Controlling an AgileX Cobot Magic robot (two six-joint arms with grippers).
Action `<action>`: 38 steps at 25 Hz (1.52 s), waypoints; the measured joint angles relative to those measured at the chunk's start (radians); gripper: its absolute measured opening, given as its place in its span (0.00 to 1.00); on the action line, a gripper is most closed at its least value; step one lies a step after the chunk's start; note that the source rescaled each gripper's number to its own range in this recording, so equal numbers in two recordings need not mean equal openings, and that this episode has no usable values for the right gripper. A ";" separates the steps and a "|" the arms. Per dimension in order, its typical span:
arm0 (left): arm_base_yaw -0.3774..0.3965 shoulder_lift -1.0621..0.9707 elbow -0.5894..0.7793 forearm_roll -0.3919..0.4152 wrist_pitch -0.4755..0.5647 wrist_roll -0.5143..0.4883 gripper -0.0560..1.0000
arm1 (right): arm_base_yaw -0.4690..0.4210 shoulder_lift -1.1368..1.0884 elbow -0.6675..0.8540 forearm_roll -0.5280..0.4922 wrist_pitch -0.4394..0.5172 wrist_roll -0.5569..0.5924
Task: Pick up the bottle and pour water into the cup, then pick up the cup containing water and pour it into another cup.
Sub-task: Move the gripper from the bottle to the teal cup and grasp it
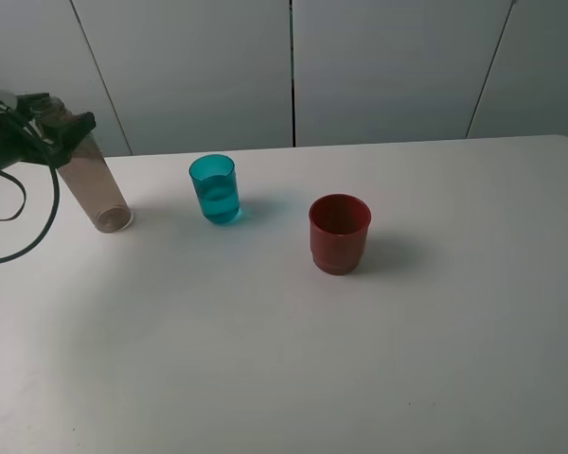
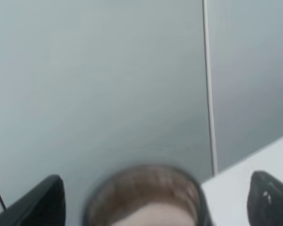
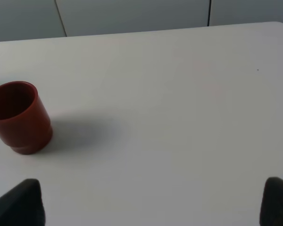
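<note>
Your left end effector (image 2: pixel 156 181) has its fingers (image 2: pixel 37 205) spread apart on both sides of the bottle (image 1: pixel 93 175) top. You can see gaps, so it is not squeezing the bottle. The bottle stands on the counter (image 1: pixel 265 359) at the far left. Next to it is the teal cup (image 1: pixel 214 189) with water inside, then the red cup (image 1: pixel 340 232). Your right end effector (image 3: pixel 148 205) is spread wide too, holding nothing.
</note>
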 joint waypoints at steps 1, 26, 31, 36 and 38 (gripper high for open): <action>0.000 -0.029 0.000 0.000 0.003 -0.016 0.95 | 0.000 0.000 0.000 0.000 0.000 0.000; -0.448 -0.585 0.000 -0.130 0.575 -0.309 0.95 | 0.000 0.000 0.000 0.000 0.000 0.000; -0.578 -0.585 0.000 -0.106 0.667 -0.309 0.95 | 0.000 0.000 0.000 0.000 0.000 0.000; -0.690 -0.584 0.000 -0.106 0.737 -0.311 0.95 | 0.000 0.000 0.000 0.000 0.000 0.000; -0.717 -0.571 0.000 -0.112 0.759 -0.311 0.95 | 0.000 0.000 0.000 0.000 0.000 -0.006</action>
